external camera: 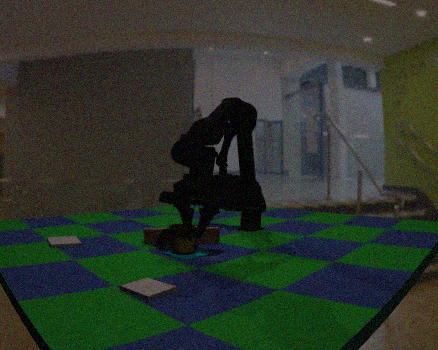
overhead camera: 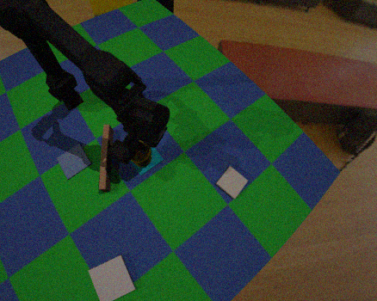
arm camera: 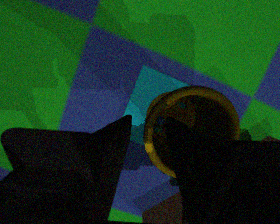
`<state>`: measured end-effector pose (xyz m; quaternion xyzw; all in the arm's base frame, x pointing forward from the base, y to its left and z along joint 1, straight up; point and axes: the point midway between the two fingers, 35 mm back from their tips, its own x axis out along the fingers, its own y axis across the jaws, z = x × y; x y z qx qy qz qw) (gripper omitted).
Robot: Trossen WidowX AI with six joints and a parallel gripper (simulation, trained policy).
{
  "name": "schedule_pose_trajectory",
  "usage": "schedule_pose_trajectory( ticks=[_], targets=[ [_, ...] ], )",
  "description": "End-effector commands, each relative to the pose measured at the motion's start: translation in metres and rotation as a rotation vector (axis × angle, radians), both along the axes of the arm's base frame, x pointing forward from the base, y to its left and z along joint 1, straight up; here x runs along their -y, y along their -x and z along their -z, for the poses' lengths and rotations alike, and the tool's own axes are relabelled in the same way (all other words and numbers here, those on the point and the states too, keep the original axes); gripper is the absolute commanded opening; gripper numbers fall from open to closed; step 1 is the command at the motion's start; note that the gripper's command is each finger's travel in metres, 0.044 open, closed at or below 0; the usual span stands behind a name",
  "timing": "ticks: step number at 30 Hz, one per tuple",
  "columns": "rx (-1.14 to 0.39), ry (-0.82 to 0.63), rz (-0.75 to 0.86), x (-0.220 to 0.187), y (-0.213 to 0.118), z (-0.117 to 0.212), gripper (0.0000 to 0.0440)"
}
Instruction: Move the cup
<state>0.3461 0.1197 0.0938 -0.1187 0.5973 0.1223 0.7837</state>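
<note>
The yellow-brown cup [overhead camera: 141, 159] [external camera: 184, 245] [arm camera: 234, 117] stands upright on the cyan pad [overhead camera: 157, 162] [external camera: 198, 255] [arm camera: 144, 82], off its centre. Small blue and orange marks show inside the cup in the wrist view, likely marbles; the rest of its inside is dark. My gripper [overhead camera: 132, 151] [external camera: 195, 231] [arm camera: 148, 120] is open, low at the cup. One finger is outside the near wall and the other reaches inside the rim, with gaps beside the wall. A pale blue-grey pad [overhead camera: 73, 163] lies beyond the wooden bar.
The wooden bar [overhead camera: 104, 161] [external camera: 213, 235] [arm camera: 163, 209] lies close beside the gripper, between the two pads. A small white tile [overhead camera: 231, 182] [external camera: 64, 241] and a larger white tile [overhead camera: 112, 279] [external camera: 148, 288] lie on the checkered table top.
</note>
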Motion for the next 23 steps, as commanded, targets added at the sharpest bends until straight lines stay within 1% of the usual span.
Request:
schedule_pose_trajectory(
  ticks=[1, 12, 14, 15, 23],
  targets=[
    [-0.002, -0.016, 0.006, 0.001, 0.005, -0.005, 0.0153],
    [0.048, -0.072, 0.029, 0.004, 0.014, -0.038, 0.0196],
    [0.062, -0.081, 0.033, 0.004, 0.014, -0.045, 0.0212],
    [0.069, -0.084, 0.035, 0.005, 0.014, -0.048, 0.0225],
    [0.116, -0.111, 0.064, 0.010, 0.011, -0.073, 0.0421]
  ],
)
